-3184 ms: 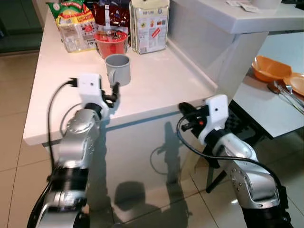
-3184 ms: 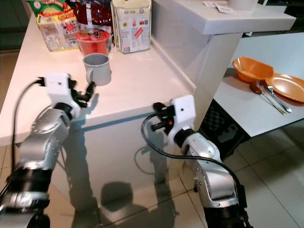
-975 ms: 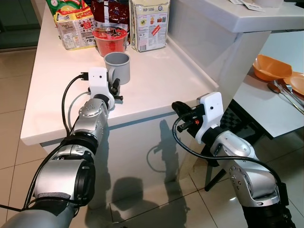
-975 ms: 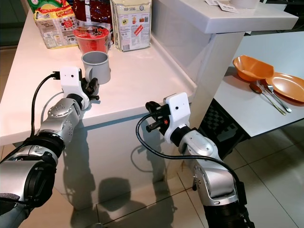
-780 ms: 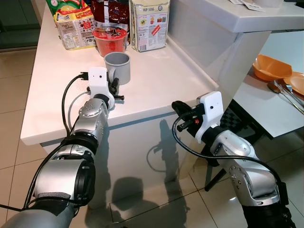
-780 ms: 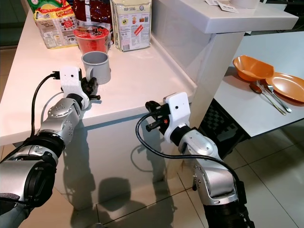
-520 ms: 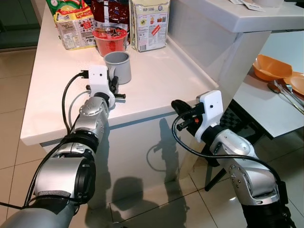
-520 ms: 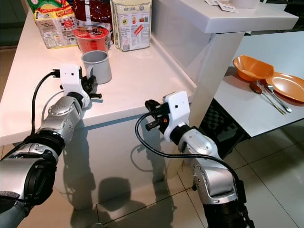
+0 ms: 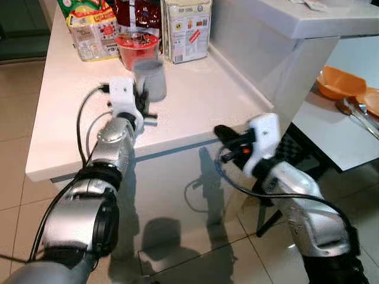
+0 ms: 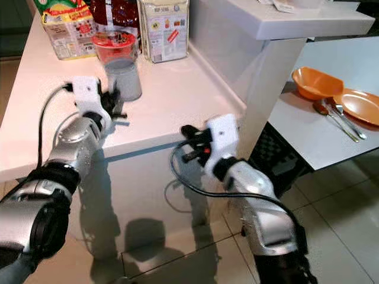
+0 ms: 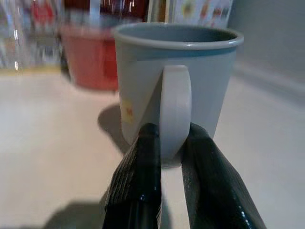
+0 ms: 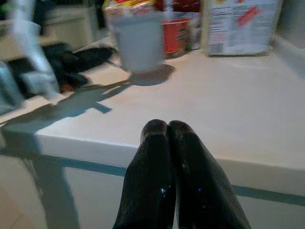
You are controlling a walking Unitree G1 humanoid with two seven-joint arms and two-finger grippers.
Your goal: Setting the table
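Left wrist view looks straight along the left gripper (image 11: 169, 143), whose two black fingers (image 11: 143, 167) are pinched on either side of the handle (image 11: 175, 109) of a grey mug (image 11: 176, 81); the jaws stand nearly closed, with only the handle's thickness between them. The mug stands upright on the white counter (image 9: 195, 100), and from the head cameras it appears a little blurred, so whether its base is fully down on the surface or just off it is hard to say. Taking the mug as the landmark: directly behind it sits a red instant-noodle cup (image 9: 137, 48), with a clear gap between them. Behind that cup stand a dark red snack bag (image 9: 139, 15), a yellow-and-green food packet (image 9: 89, 32) on the robot's left of it, and a cream-coloured carton (image 9: 186, 29) on the robot's right.

Well away from the mug, past the counter's near corner on the robot's right, the right gripper (image 12: 167, 131) hangs just below and in front of the counter edge, its fingers pressed together and holding nothing. Farther right of the mug, beyond a raised white ledge (image 10: 284, 26), a lower white table (image 10: 320, 136) carries an orange bowl (image 10: 314, 83), an orange plate (image 10: 358, 103) and some cutlery (image 10: 337, 118) lying between them.
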